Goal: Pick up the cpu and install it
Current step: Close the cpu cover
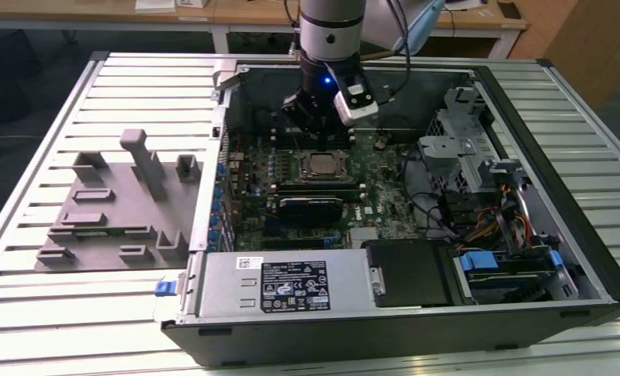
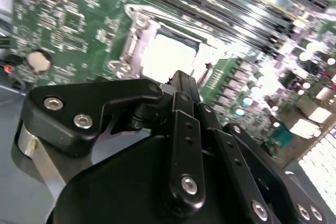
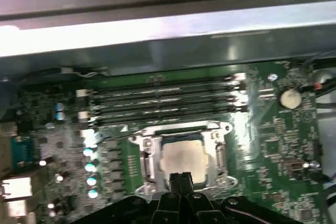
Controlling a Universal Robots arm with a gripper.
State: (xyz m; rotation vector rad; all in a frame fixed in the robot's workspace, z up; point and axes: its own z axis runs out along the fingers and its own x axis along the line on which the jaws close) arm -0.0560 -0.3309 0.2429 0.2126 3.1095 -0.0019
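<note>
We see a slatted metal table (image 1: 38,110) with an open computer case (image 1: 560,258) lying on its side on it. The arm (image 1: 331,31) comes down from the far side into the case. To the exterior view's left of the case, a grey plastic fixture (image 1: 111,211) with blocks and posts sits on the table, apart from the case. Inside the case, the green board (image 1: 388,168) covers the floor; a silver power box (image 1: 288,286) and a black drive bay (image 1: 415,274) run along the near edge, and cables (image 1: 477,219) bunch at the exterior view's right.

In the first wrist view we see long memory slots (image 3: 163,103) next to the metal socket frame (image 3: 144,156). The cpu (image 1: 320,165) lies flat inside that frame, silvery top up; it also shows in the first wrist view (image 3: 181,157) and, glared bright, in the second wrist view (image 2: 167,59).

The claw (image 1: 321,131) hangs above the board, just on the far side of the cpu in the exterior view, not touching it. In the first wrist view the fingertips (image 3: 180,178) sit pressed together with nothing between them, their ends overlapping the near edge of the cpu. So the claw is narrow, fully together, and empty. A round coin battery (image 3: 289,97) sits off to the side of the socket.
</note>
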